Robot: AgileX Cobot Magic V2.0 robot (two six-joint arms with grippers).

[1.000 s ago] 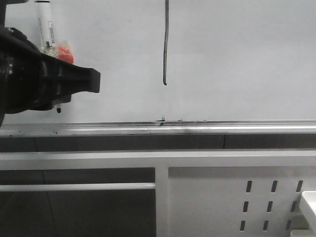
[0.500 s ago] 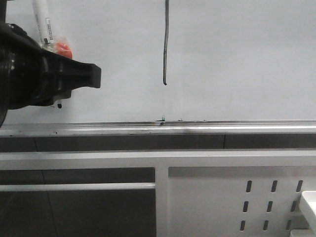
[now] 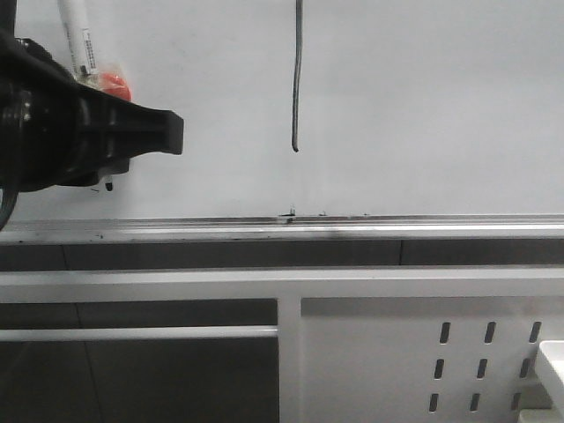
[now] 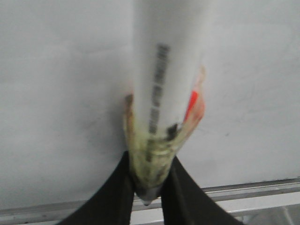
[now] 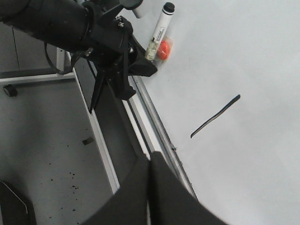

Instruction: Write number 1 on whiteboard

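Note:
The number 1 is a thin dark vertical stroke with a small hook at its lower end, on the glossy whiteboard. It also shows in the right wrist view. My left gripper is far to the left of the stroke, shut on a white marker with orange tape. In the left wrist view the marker sits between the black fingers, tip toward the rail. My right gripper is shut and empty, back from the board.
A silver rail with small black smudges runs under the board. Below it is a white metal frame and a panel with oval slots. The right wrist view shows the left arm and grey floor.
My left gripper has shifted slightly up and right with the marker, and the marker's upper end has leaned a little to the left. The stroke is unchanged.

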